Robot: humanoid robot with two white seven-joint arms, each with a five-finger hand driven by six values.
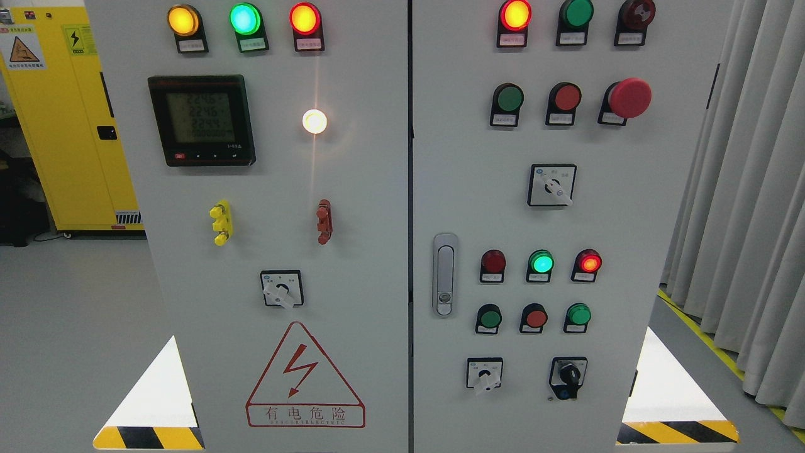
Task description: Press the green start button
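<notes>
A grey control cabinet with two doors fills the head view. On the right door [478, 189] a green push button [509, 98] sits in the upper row, left of a red push button [567, 97] and a red mushroom stop button [629, 97]. Lower down, two more green buttons [489, 318] [578, 314] flank a red one [536, 318]. Above them a green lamp [541, 262] glows between two red lamps. No robot hand or arm shows anywhere in the frame.
The left door carries a digital meter [201, 119], lit yellow, green and red lamps, a white lamp [314, 121] and a hazard triangle [305, 374]. A door handle [444, 274] sits at the seam. A yellow cabinet [63, 126] stands left; curtains [748, 189] hang right.
</notes>
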